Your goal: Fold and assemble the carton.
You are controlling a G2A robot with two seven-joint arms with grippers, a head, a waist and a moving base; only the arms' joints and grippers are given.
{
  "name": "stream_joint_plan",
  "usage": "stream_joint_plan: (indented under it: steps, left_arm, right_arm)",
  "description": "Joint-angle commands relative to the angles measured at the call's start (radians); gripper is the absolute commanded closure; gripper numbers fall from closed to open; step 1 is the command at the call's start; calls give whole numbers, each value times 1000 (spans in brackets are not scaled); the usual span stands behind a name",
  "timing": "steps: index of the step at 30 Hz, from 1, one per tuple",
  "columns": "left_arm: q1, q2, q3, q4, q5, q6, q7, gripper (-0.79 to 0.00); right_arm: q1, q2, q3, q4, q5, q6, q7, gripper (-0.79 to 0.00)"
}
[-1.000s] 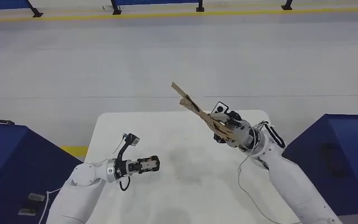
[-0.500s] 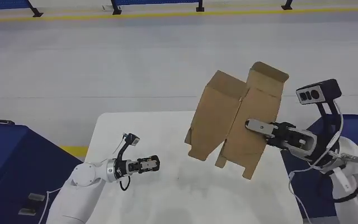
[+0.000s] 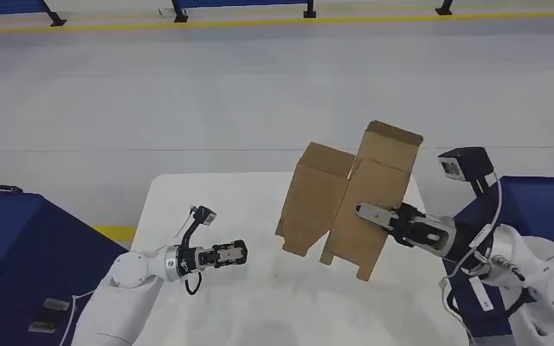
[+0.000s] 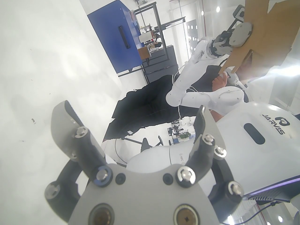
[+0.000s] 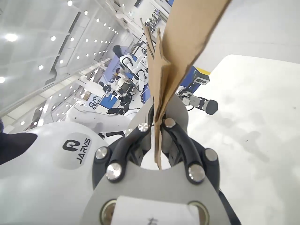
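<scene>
The flat-folded carton [image 3: 351, 195] is held up above the right side of the table [image 3: 260, 303], clear of its surface — its right-hand panel is clamped between the fingers of the right tool [image 5: 158, 118]. The left tool [image 4: 131, 108] is seen released, fingers spread, low over the table's left part — well apart from the carton

The carton [image 3: 351, 203] is matt brown cardboard with rough cut edges. The table [image 3: 294, 298] is smooth, white and faintly glossy. The left gripper [image 4: 131, 111] and right gripper [image 5: 163, 108] show matt grey metal, shiny screws and black plastic links.
</scene>
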Motion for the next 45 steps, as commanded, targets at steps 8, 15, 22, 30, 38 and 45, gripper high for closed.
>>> stream_joint_plan:
  steps: [8,15,22,30,38,45]
  left_arm:
    - [0,0,0,0,0,0,0,-785]
    - [0,0,0,0,0,0,0,-785]
    - [0,0,0,0,0,0,0,-785]
    - [0,0,0,0,0,0,0,-785]
    - [0,0,0,0,0,0,0,-785]
    - [0,0,0,0,0,0,0,-785]
  right_arm:
    - [82,27,181,0,-713,-303,-149,0]
    - [66,24,188,0,-1045,-607,-437,0]
    - [58,20,75,0,-1634,-639,-722,0]
    - [58,20,75,0,-1634,-639,-722,0]
    - [58,20,75,0,-1634,-639,-722,0]
    - [147,37,-106,0,-1904,-838,-840,0]
